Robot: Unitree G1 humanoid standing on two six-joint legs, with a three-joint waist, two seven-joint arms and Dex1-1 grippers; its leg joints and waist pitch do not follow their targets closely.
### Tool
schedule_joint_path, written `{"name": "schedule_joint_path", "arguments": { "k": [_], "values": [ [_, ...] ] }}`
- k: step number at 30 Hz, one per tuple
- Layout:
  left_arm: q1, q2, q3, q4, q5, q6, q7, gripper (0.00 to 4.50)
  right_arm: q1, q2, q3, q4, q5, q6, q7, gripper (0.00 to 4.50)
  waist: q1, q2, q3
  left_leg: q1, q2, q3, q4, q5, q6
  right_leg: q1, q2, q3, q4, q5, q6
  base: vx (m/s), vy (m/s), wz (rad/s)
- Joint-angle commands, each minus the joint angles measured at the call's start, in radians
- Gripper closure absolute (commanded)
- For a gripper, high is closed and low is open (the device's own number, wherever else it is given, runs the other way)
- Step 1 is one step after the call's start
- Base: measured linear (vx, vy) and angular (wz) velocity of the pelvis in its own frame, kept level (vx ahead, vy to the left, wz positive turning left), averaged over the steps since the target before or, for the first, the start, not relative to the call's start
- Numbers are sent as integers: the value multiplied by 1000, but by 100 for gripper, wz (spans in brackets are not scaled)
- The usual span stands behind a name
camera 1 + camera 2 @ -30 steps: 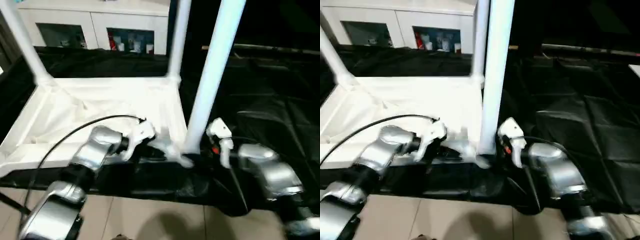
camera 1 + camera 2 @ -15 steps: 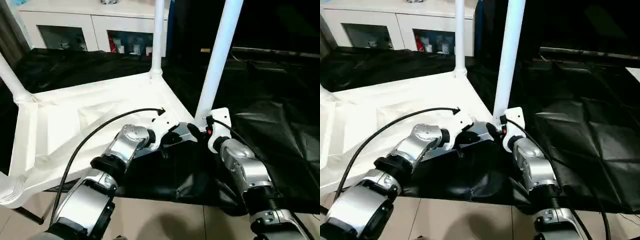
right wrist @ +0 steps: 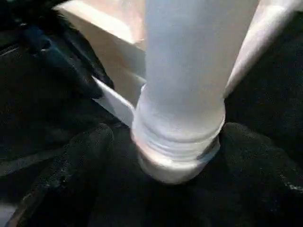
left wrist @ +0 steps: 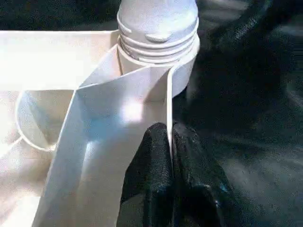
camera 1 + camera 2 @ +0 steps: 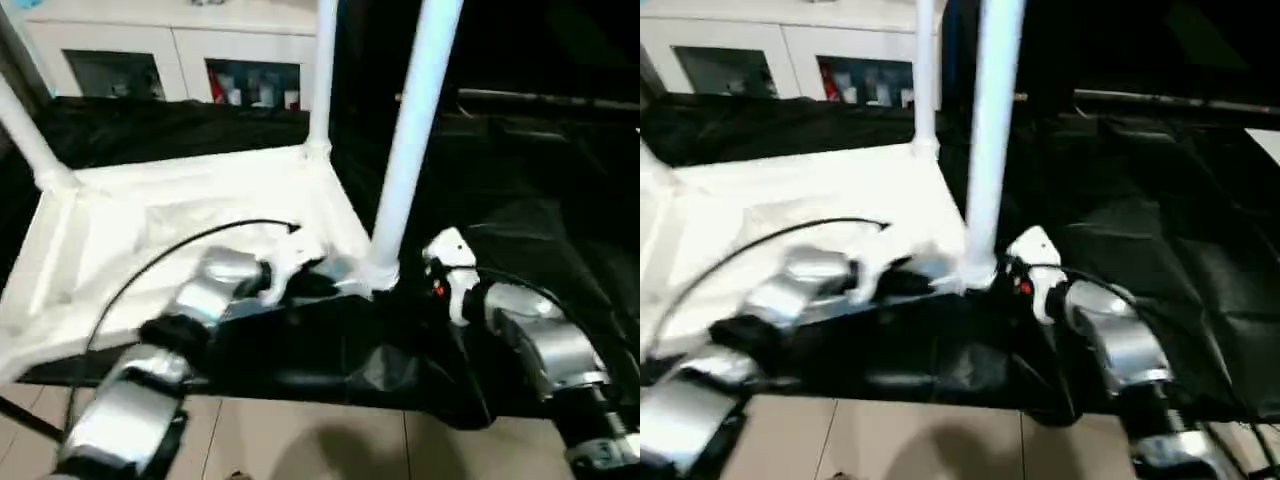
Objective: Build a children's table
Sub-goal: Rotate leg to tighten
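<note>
Head stereo pair looks forward and down over both forearms at the upturned table top (image 5: 180,210). Both wrist cameras sit very close, each facing the near corner leg's (image 5: 410,140) threaded base; all views share that corner.

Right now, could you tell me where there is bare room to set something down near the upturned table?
Free: the black sheet right of the near leg, and the table top underside between the far legs. Crowded: the near corner socket, where the left gripper pinches the rim and the right gripper flanks the leg.
</note>
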Motion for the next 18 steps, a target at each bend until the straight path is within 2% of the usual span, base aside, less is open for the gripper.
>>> {"name": "schedule_joint_path", "arguments": {
  "k": [1,3,4,6,10,12,18],
  "values": [
    [29,-13,-20,-91,-81,10,-131,450,-5,-2,24,-37,19,10,43,61,5,-15,-61,13,47,-20,-65,-173,63,40,-68,38,-68,-141,-248,0,0,0],
    [41,-1,-20,-120,-88,27,-145,450,-4,-5,27,-37,19,16,52,61,11,-13,-62,16,49,-16,-62,-156,69,35,-66,39,-64,-101,-261,0,0,0],
    [46,4,-20,-132,-93,37,-154,450,-3,-7,33,-35,14,15,56,61,21,-15,-63,17,48,-14,-60,-143,72,33,-66,39,-62,-86,-264,0,0,0],
    [51,9,-20,-143,-96,43,-160,450,-2,-6,40,-31,6,13,58,61,27,-14,-64,14,48,-13,-58,-130,74,34,-66,38,-57,-60,-267,0,0,0],
    [60,14,-14,-162,-95,51,-160,450,2,-5,50,-32,7,16,72,76,24,-19,-63,10,45,-14,-58,-143,67,36,-68,38,-59,-84,-253,0,0,0],
    [66,16,-10,-175,-94,61,-158,450,4,-8,58,-34,5,16,79,86,24,-18,-64,9,44,-15,-58,-138,69,37,-69,38,-59,-86,-248,0,0,0],
    [72,20,-4,-195,-96,80,-150,450,4,-6,50,-26,10,14,78,149,22,-19,-65,9,43,-15,-55,-121,77,37,-67,37,-56,-73,-248,0,0,0]
  ]
}}
